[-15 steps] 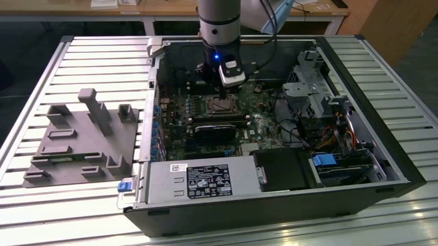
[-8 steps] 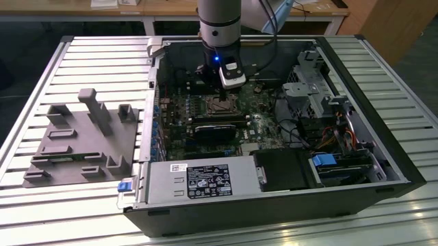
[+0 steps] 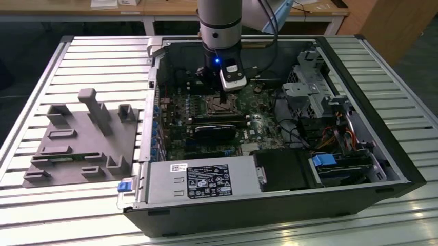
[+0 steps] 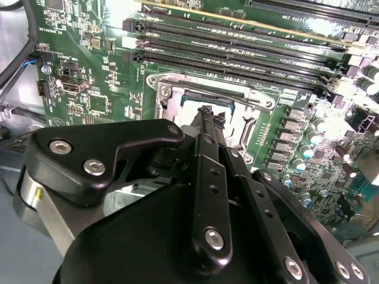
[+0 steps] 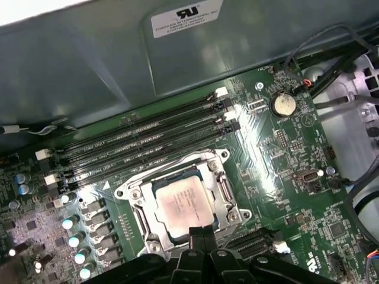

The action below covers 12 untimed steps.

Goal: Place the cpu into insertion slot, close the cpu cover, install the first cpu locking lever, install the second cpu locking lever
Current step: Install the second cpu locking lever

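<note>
Item: cpu installation, stage partly done. The cpu (image 5: 182, 204) is lying flat inside the insertion slot (image 3: 212, 108) on the motherboard (image 5: 278, 154), just beside the long memory slots (image 5: 142, 148), its dull metal top facing up. The cpu cover (image 5: 224, 190) appears to be lying down around the chip, its window framing the metal top, though whether it is fully seated cannot be told. The gripper (image 4: 207, 111) is hanging low over the slot inside the open computer case (image 3: 274, 205), which is lying on its side on the slatted surface (image 3: 89, 56). The fingers (image 5: 194, 238) are pressed together into one narrow tip and pinching nothing, and that tip is pointing at the near edge of the chip and cover. Whether it is touching the metal or hovering just above cannot be told. Judgement: placing looks finished, and the work in hand is falling between closing the cover and securing it. Any push here is calling for a light, straight press on the frame and not on the chip, since a slanted push could be shifting the cpu over the contacts beneath. Hard to make out: the two locking levers are not separating clearly from the silvery rim, so their position is remaining unknown. In both wrist views the gripper's black body is hiding the near side of the slot, and in the exterior view the arm is covering part of it.
</note>
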Motion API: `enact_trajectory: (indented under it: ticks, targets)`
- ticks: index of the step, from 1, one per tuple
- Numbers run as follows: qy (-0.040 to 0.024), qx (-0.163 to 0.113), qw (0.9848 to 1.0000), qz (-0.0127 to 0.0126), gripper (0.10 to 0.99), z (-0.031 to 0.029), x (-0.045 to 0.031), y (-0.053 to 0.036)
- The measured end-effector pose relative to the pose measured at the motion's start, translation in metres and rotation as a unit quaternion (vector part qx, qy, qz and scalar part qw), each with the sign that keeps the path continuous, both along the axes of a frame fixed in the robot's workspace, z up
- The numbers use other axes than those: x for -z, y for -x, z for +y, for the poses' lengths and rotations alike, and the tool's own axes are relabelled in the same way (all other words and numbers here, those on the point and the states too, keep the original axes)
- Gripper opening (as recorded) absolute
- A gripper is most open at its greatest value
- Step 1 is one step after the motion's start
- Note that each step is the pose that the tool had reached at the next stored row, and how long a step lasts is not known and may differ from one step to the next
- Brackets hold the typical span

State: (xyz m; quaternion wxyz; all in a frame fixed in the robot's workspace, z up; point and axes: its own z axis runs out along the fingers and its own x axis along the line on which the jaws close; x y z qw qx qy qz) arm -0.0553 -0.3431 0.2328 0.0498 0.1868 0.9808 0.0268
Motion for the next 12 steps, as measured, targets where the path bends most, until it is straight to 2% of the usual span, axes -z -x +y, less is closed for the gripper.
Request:
enact_trajectory:
  ticks: [7, 12]
  targets:
    - [-0.0001, 0.000, 1.0000, -0.0001, 0.102, -0.0025, -0.0052, 0.0000]
    - [-0.0001, 0.000, 1.0000, -0.0001, 0.102, -0.0093, -0.0054, -0.0001]
